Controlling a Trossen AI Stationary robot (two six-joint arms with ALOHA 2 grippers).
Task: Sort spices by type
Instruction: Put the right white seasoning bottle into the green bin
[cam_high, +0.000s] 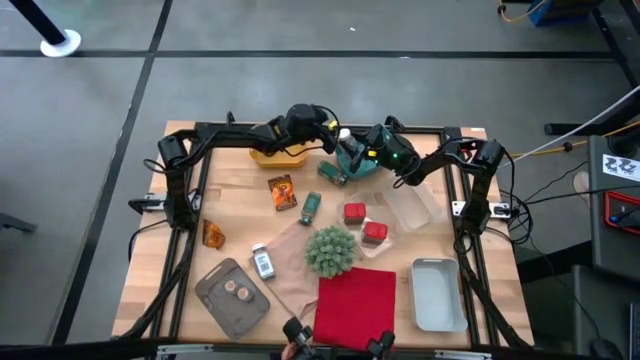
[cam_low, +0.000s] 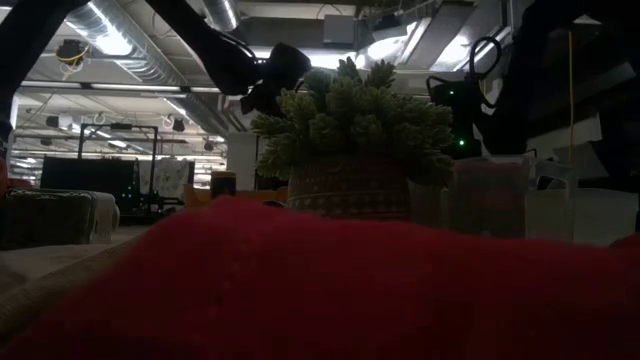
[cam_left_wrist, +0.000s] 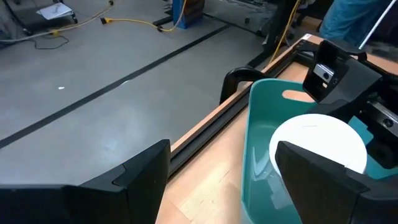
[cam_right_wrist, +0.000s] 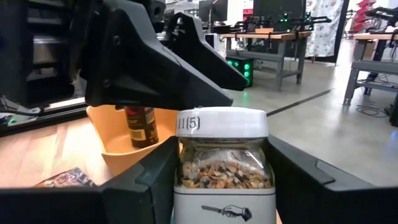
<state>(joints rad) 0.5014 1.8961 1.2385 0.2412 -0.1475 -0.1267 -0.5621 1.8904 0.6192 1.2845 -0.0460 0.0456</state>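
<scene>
Right wrist view: right claw (cam_right_wrist: 222, 186) grips jar (cam_right_wrist: 222, 163) marked "11(5)"

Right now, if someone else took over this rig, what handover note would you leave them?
Right tool: shut on the white-capped clear glass jar, held over the teal plastic bin.
Left tool: open, close beside that jar's cap.
Done: a dark jar stands in the orange bowl.
Left: two red tins, two green jars, two orange-brown foil packets and a second white-capped jar lie loose on the wooden table.
</scene>
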